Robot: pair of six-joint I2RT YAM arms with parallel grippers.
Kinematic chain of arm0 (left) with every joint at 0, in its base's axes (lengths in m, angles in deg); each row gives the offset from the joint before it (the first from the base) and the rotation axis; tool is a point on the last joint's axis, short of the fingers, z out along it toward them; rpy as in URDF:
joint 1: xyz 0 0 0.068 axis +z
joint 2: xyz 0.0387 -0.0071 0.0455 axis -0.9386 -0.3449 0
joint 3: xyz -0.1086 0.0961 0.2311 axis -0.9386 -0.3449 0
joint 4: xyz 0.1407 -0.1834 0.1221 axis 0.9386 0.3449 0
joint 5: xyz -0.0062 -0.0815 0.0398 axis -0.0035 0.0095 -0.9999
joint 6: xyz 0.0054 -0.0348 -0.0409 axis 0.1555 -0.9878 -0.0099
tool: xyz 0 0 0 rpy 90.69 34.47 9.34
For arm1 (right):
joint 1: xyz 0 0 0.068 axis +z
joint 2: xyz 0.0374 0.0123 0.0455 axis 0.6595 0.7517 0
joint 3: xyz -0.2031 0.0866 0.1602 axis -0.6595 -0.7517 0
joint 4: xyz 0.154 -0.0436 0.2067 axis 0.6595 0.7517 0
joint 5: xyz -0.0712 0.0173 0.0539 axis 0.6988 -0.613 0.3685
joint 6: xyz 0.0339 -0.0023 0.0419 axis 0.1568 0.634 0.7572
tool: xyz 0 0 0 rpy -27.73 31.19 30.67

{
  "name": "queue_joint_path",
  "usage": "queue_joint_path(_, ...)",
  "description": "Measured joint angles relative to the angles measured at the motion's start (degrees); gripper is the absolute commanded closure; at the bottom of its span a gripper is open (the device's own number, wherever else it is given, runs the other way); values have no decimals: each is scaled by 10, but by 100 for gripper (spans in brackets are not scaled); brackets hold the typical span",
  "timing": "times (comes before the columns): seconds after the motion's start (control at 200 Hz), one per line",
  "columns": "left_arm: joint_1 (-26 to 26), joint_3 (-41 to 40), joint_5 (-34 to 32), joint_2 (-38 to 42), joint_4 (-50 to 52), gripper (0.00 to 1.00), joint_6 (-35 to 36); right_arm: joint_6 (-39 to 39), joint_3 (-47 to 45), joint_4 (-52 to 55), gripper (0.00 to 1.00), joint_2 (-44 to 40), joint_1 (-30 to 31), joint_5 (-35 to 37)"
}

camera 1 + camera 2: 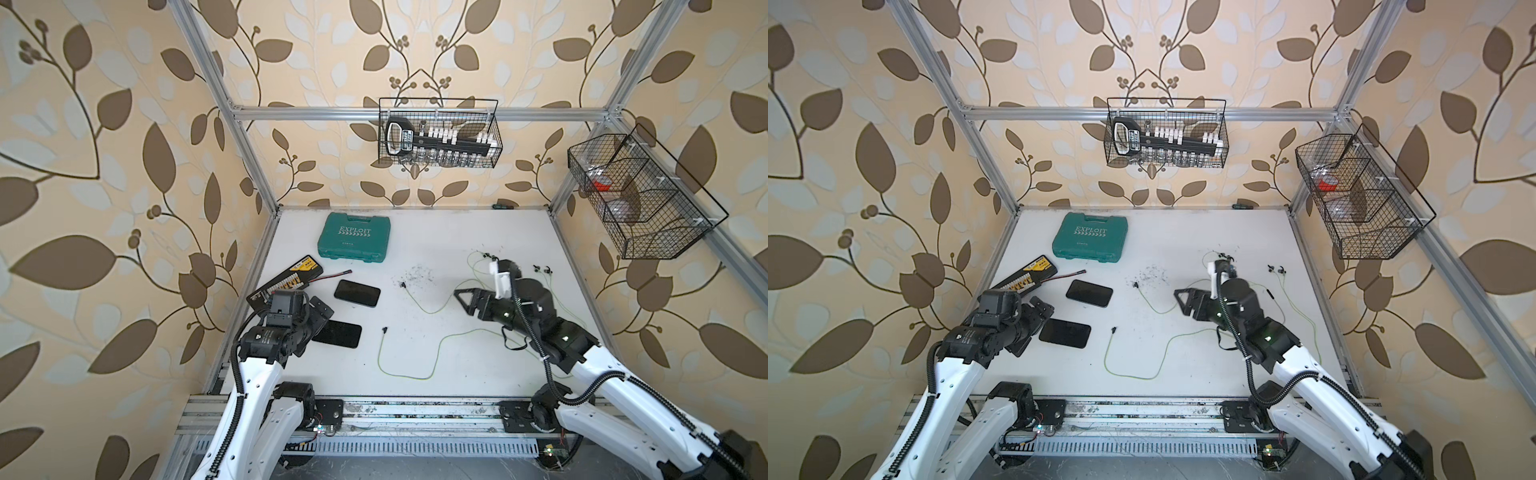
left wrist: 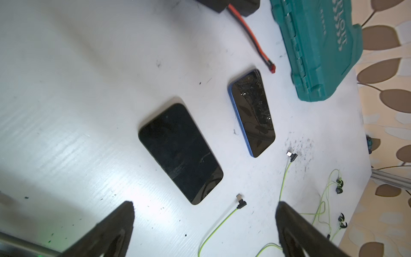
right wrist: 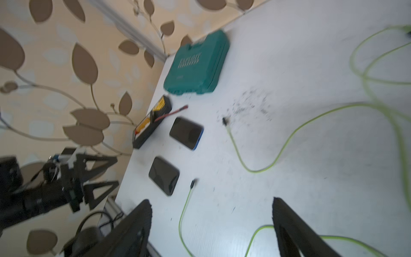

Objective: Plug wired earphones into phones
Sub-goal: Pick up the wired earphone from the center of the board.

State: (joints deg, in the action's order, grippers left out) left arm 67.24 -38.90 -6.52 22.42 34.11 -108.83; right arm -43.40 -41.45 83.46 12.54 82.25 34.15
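Phones lie side by side on the white surface just in front of the teal case (image 1: 354, 237): the blue-edged phone (image 1: 357, 293) nearer it, the black phone (image 1: 338, 333) beyond. Both earphone plugs (image 2: 241, 203) (image 2: 291, 155) rest loose just past the phones' ends, none inserted. Left gripper (image 2: 204, 224) is wide open and empty; right gripper (image 3: 211, 224) stands open, holding nothing. Thin cable (image 1: 415, 365) could snag or drag, and a phone could slide when pushed. Phone ports are hidden; the right wrist view is blurred.
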Motion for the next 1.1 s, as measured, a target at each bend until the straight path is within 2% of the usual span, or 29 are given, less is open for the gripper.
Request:
queue_joint_path(0.055,0,-13,6,12,-2,1,-5,22,5,-11,24,42,88,38)
queue_joint_path(0.135,0,-23,13,24,-4,1,-12,60,16,-25,31,111,181,88)
queue_joint_path(0.215,0,-24,14,28,-7,1,-16,99,33,-38,38,188,238,122)
queue_joint_path(0.3,0,-28,14,24,-14,1,-22,140,46,-61,40,257,265,140)
queue_joint_path(0.51,0,-39,25,8,-21,1,-28,200,72,-106,56,378,271,163)
queue_joint_path(0.665,0,-49,29,7,-21,1,-29,222,110,-133,57,439,267,166)
queue_joint_path(0.92,0,-49,30,7,-31,1,-38,237,114,-190,63,480,216,154)
queue_joint_path(1.1,0,-49,30,1,-34,1,-40,237,113,-229,64,502,197,130)
